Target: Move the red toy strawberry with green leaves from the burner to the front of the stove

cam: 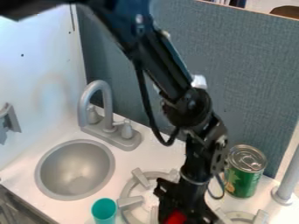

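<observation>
claw (179, 213): right side of left burner (130, 201), opening can't be told | red thing (175, 218): at claw, right side of left burner; probably light, smooth, firm; take mid-sides | teal cup (104, 210): left of burner | green can (244, 177): right of burner

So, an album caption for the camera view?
Black robot arm, its gripper at a red object between a teal cup and a green can, near a toy sink.

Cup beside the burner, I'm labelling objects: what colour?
The cup is teal, clearest in the camera view.
</observation>
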Robot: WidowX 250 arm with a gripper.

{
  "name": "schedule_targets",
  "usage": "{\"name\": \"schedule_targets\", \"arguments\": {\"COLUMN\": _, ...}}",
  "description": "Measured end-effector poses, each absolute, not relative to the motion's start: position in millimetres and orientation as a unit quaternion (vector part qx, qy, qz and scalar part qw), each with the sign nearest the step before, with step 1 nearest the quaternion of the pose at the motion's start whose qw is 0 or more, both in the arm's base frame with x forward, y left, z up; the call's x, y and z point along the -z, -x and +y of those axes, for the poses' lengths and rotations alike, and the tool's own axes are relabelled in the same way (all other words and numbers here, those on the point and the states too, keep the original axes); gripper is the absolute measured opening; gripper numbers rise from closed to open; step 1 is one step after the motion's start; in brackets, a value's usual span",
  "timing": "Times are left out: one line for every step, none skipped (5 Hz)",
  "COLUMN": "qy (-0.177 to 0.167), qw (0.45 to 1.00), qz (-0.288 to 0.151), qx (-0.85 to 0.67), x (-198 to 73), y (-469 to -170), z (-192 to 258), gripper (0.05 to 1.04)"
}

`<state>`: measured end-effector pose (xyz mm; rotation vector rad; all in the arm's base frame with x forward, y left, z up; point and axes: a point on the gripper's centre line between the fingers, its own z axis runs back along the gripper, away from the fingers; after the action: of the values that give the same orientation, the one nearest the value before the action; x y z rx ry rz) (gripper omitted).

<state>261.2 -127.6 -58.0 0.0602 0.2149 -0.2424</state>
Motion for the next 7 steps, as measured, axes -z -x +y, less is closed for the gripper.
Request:
{"name": "schedule_targets", "arguments": {"qy": -0.031, "qw": 0.985, "qz": 0.114, "qx": 0.125, "x": 70, "y": -264, "z": -129, "gripper": 0.613}}
{"name": "schedule_targets", "arguments": {"qy": -0.033, "qw": 0.984, "qz": 0.121, "qx": 0.124, "x": 81, "y": -266, "z": -130, "gripper": 0.613}}
{"name": "schedule_targets", "arguments": {"qy": -0.033, "qw": 0.986, "qz": 0.116, "qx": 0.114, "x": 82, "y": -268, "z": -131, "gripper": 0.69}}
{"name": "schedule_targets", "arguments": {"qy": -0.027, "qw": 0.987, "qz": 0.12, "qx": 0.105, "x": 84, "y": -258, "z": -128, "gripper": 0.965}}
{"name": "schedule_targets", "arguments": {"qy": -0.011, "qw": 0.99, "qz": 0.093, "qx": 0.103, "x": 67, "y": -258, "z": -130, "gripper": 1.008}}
{"name": "schedule_targets", "arguments": {"qy": -0.008, "qw": 0.99, "qz": 0.093, "qx": 0.103, "x": 65, "y": -255, "z": -129, "gripper": 1.004}}
{"name": "schedule_targets", "arguments": {"qy": -0.003, "qw": 0.994, "qz": 0.051, "qx": 0.097, "x": 28, "y": -257, "z": -122, "gripper": 1.003}}
